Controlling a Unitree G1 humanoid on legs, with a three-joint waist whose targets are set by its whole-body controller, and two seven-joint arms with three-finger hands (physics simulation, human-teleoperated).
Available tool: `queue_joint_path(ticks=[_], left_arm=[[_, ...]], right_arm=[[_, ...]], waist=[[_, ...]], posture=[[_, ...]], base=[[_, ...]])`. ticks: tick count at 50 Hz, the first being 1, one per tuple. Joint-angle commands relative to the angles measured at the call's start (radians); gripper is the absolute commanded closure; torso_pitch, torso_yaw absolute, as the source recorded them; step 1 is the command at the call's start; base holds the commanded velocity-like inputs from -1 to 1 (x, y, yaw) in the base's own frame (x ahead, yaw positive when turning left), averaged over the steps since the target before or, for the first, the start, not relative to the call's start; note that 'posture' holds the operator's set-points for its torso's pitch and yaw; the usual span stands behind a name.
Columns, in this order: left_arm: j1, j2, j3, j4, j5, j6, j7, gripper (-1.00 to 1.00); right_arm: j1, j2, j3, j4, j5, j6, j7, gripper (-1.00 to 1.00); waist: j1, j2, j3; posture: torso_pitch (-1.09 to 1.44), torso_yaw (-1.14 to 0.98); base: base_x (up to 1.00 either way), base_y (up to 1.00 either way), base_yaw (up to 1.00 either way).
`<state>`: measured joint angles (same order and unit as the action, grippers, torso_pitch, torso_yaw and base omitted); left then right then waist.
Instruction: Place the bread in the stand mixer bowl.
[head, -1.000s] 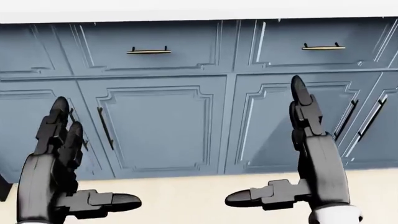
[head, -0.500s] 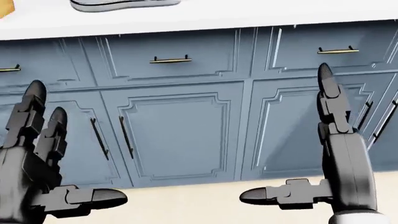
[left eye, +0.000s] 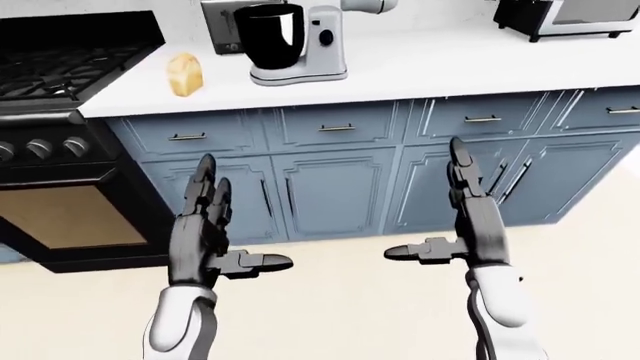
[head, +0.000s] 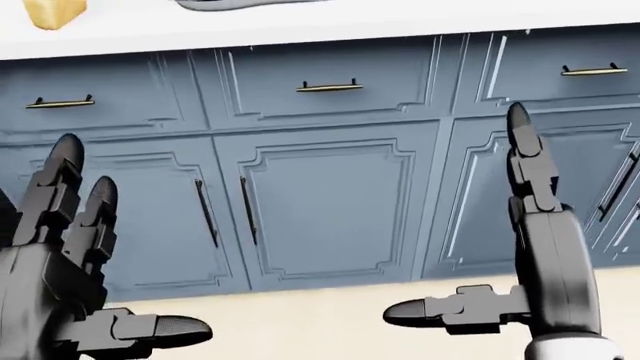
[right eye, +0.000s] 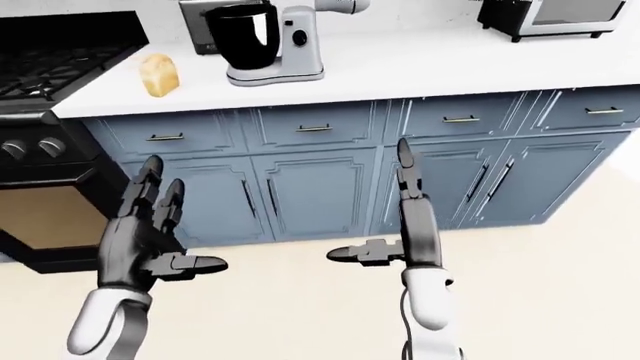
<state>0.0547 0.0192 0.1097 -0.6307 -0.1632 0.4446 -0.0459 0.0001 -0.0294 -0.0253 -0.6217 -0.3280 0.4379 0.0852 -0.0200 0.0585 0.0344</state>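
The bread (left eye: 185, 74), a tan loaf standing upright, sits on the white counter (left eye: 440, 64) at the left, next to the stove; its lower part shows at the head view's top left (head: 54, 12). The stand mixer (left eye: 312, 41) with its black bowl (left eye: 269, 35) stands on the counter right of the bread. My left hand (left eye: 222, 232) and right hand (left eye: 455, 217) are both open and empty, held up in front of the blue cabinets, well below the counter.
A black stove (left eye: 60, 67) with an oven door (left eye: 70, 217) stands at the left. A toaster oven (left eye: 570, 15) sits on the counter at the top right. Blue cabinets (left eye: 330, 191) with brass handles run under the counter. Beige floor lies below.
The whole head view has shifted: the cabinets moved right and the bread came into view at the top left, so the camera moved. Both hands stay open.
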Motion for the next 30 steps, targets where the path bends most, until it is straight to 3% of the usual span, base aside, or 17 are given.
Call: queue_joint_path(ticks=[1, 2, 3, 4, 12, 14, 15, 16, 17, 19, 23, 25, 26, 27, 28, 29, 30], left_arm=[[-0.011, 0.007, 0.014, -0.025, 0.001, -0.024, 0.003, -1.0], [-0.011, 0.006, 0.014, -0.025, 0.002, -0.024, 0.004, -1.0], [-0.012, 0.007, 0.015, -0.026, 0.001, -0.022, 0.004, -1.0], [-0.014, 0.007, 0.016, -0.025, 0.001, -0.022, 0.005, -1.0], [-0.011, 0.006, 0.015, -0.028, 0.002, -0.023, 0.005, -1.0], [-0.011, 0.006, 0.015, -0.025, 0.003, -0.026, 0.005, -1.0], [-0.011, 0.006, 0.016, -0.027, 0.002, -0.024, 0.005, -1.0], [-0.01, 0.006, 0.016, -0.03, 0.001, -0.023, 0.004, -1.0], [-0.011, 0.006, 0.016, -0.027, 0.002, -0.024, 0.005, -1.0], [-0.01, 0.006, 0.015, -0.024, 0.003, -0.028, 0.004, -1.0], [-0.014, 0.006, 0.018, -0.02, 0.002, -0.027, 0.005, -1.0], [-0.013, 0.007, 0.018, -0.02, 0.002, -0.028, 0.005, -1.0], [-0.017, 0.007, 0.02, -0.018, 0.001, -0.026, 0.006, -1.0], [-0.016, 0.007, 0.02, -0.016, 0.001, -0.028, 0.006, -1.0], [-0.015, 0.007, 0.018, -0.014, 0.003, -0.031, 0.006, -1.0], [-0.016, 0.007, 0.019, -0.015, 0.001, -0.029, 0.006, -1.0], [-0.015, 0.007, 0.019, -0.014, 0.001, -0.032, 0.005, -1.0]], right_arm=[[-0.017, 0.002, 0.007, -0.026, 0.002, -0.028, -0.001, -0.97], [-0.017, 0.002, 0.008, -0.024, 0.002, -0.029, -0.001, -0.97], [-0.018, 0.003, 0.009, -0.024, 0.001, -0.028, -0.002, -0.97], [-0.019, 0.003, 0.011, -0.025, -0.001, -0.026, -0.002, -0.97], [-0.02, 0.002, 0.01, -0.016, 0.0, -0.031, -0.002, -0.98], [-0.021, 0.001, 0.009, -0.013, 0.0, -0.033, -0.001, -0.98], [-0.02, 0.002, 0.008, -0.013, 0.001, -0.034, -0.001, -0.97], [-0.02, 0.002, 0.007, -0.012, 0.002, -0.035, -0.002, -0.97], [-0.021, 0.002, 0.008, -0.01, 0.001, -0.035, -0.002, -0.97], [-0.024, 0.003, 0.012, -0.015, -0.003, -0.027, -0.002, -0.97], [-0.035, 0.01, 0.032, -0.034, -0.021, 0.008, -0.004, -0.98], [-0.04, 0.012, 0.039, -0.039, -0.028, 0.019, -0.005, -0.98], [-0.042, 0.013, 0.044, -0.043, -0.032, 0.026, -0.006, -0.97], [-0.044, 0.014, 0.048, -0.046, -0.036, 0.03, -0.007, -0.97], [-0.037, 0.009, 0.033, -0.029, -0.021, 0.004, -0.006, -0.98], [-0.037, 0.008, 0.03, -0.026, -0.018, 0.001, -0.005, -0.97], [-0.042, 0.011, 0.04, -0.037, -0.027, 0.017, -0.006, -0.97]], waist=[[0.004, 0.029, -0.025], [0.003, 0.037, -0.039], [0.014, 0.013, -0.014], [0.012, 0.011, -0.005], [0.011, -0.078, -0.004], [0.009, -0.114, -0.008], [0.007, -0.145, -0.022], [-0.006, -0.098, -0.008], [0.005, -0.118, -0.014], [0.004, -0.118, -0.024], [0.006, -0.075, -0.009], [0.003, -0.039, -0.006], [0.002, -0.011, -0.011], [0.003, 0.036, -0.027], [0.002, 0.039, -0.042], [0.013, 0.016, -0.013], [0.012, 0.012, -0.005]], posture=[[0.0, 0.0], [0.0, 0.0], [0.0, 0.0], [0.0, 0.0], [0.0, 0.0], [0.0, 0.0], [0.0, 0.0], [0.0, 0.0], [0.0, 0.0], [0.0, 0.0], [0.0, 0.0], [0.0, 0.0], [0.0, 0.0], [0.0, 0.0], [0.0, 0.0], [0.0, 0.0], [0.0, 0.0]], base=[[0.0, 0.34, 0.0], [0.0, 0.35, 0.0], [0.0, 0.35, 0.0], [0.0, 0.34, 0.0], [0.0, 0.35, 0.0], [0.0, 0.35, 0.0], [0.0, 0.36, 0.0], [0.0, 0.35, 0.0], [0.0, 0.36, 0.0], [0.0, 0.36, 0.0], [0.0, 0.36, 0.0], [0.0, 0.36, 0.0], [0.0, 0.36, 0.0], [0.0, 0.36, 0.0], [0.0, 0.35, 0.0], [0.0, 0.36, 0.0], [0.0, 0.36, 0.0]])
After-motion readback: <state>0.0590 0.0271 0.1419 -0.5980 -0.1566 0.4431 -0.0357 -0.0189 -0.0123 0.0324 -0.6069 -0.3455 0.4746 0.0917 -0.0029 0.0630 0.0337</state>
